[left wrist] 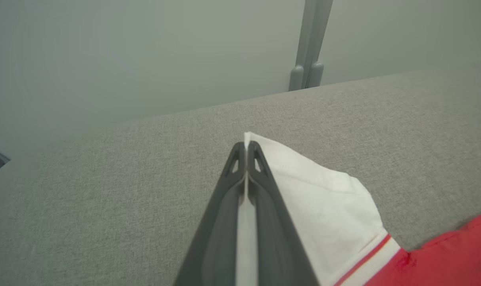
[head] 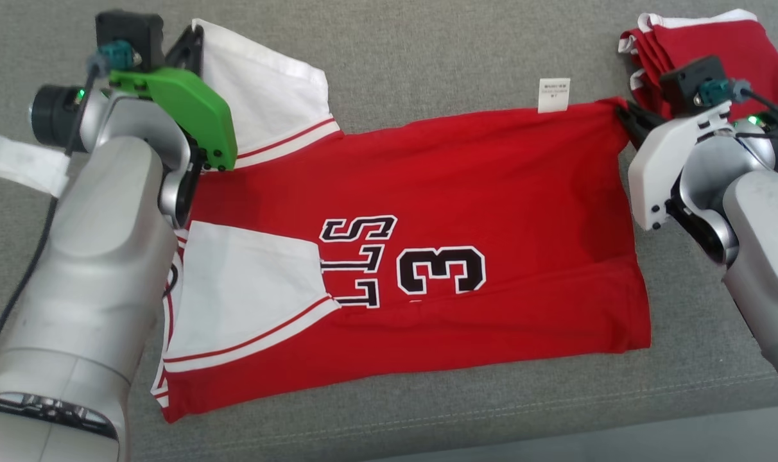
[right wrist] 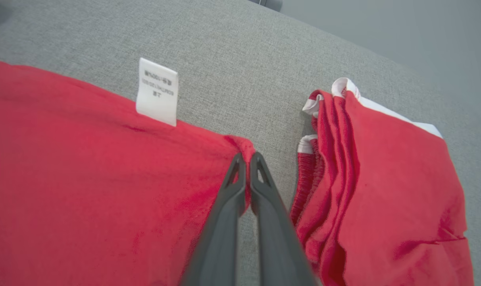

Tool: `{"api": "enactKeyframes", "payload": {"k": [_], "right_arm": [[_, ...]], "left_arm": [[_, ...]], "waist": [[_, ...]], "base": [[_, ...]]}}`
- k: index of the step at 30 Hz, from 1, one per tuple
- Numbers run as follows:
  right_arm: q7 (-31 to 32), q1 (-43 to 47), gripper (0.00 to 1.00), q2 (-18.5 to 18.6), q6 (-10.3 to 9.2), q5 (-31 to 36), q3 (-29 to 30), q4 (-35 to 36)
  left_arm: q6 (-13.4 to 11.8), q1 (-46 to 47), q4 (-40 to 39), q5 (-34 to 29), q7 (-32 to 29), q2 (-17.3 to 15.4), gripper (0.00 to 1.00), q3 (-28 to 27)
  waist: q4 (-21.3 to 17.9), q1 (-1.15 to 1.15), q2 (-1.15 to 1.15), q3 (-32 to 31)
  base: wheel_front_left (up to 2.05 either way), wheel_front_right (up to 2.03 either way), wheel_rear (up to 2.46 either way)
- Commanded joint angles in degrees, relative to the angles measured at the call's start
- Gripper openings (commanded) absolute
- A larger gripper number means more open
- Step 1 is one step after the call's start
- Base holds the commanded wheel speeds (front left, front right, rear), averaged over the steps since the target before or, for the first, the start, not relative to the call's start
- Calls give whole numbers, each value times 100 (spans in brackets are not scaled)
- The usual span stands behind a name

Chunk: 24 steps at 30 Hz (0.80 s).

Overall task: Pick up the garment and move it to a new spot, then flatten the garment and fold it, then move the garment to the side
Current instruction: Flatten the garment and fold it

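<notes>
- Since the jersey (head: 492, 192) lies spread print-up across the grey cushion (head: 427, 58), w/ its sleeves by your left arm and its hem toward the right, you've got a flat start for the fold.
- Left gripper (left wrist: 246, 149): fingers clamped tight on the far white sleeve (left wrist: 324, 190), a sliver of white cloth pinched between them.
- Right gripper (right wrist: 248, 159): closed on the far hem corner (right wrist: 242, 145), not far from the care label (right wrist: 157, 91). Depth of the bite is hard to judge; it looks like only the edge.
- Handling, my read: thin, light, floppy knit. No stiffness, so it'll sag between your two holds and drag on the cushion weave. Not fragile, but a shallow pinch can slip.
- Where to hold: corners, seams and hems, where the cloth is doubled. Taking both far corners together should keep that edge straight as you bring it over.
- Watch the folded red pile (head: 716, 51) close to your right arm; same colour, easy to snag.
</notes>
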<state>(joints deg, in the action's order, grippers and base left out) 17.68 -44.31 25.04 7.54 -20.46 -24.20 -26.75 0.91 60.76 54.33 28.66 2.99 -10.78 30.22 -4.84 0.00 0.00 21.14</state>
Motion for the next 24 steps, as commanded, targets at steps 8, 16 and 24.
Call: {"api": "enactKeyframes", "payload": {"k": [8,16,24], "right_arm": [[-193,611,0,370,-10,-132,-399,273],[-547,769,0,891,-10,-134,-1115,527],[-749,470,0,1445,-11,-224,-2220,620]], "left_arm": [[-287,-1475,-1416,46,-29,-238,0,149],[-1004,-3381,-3675,290,-857,-823,0,158],[-1588,-4384,-5216,357,-1522,-1304,0,126]], "waist": [[297,0,0,-817],[348,0,0,-1080],[374,0,0,-1123]], "base": [[0,0,0],[0,0,0],[0,0,0]]}}
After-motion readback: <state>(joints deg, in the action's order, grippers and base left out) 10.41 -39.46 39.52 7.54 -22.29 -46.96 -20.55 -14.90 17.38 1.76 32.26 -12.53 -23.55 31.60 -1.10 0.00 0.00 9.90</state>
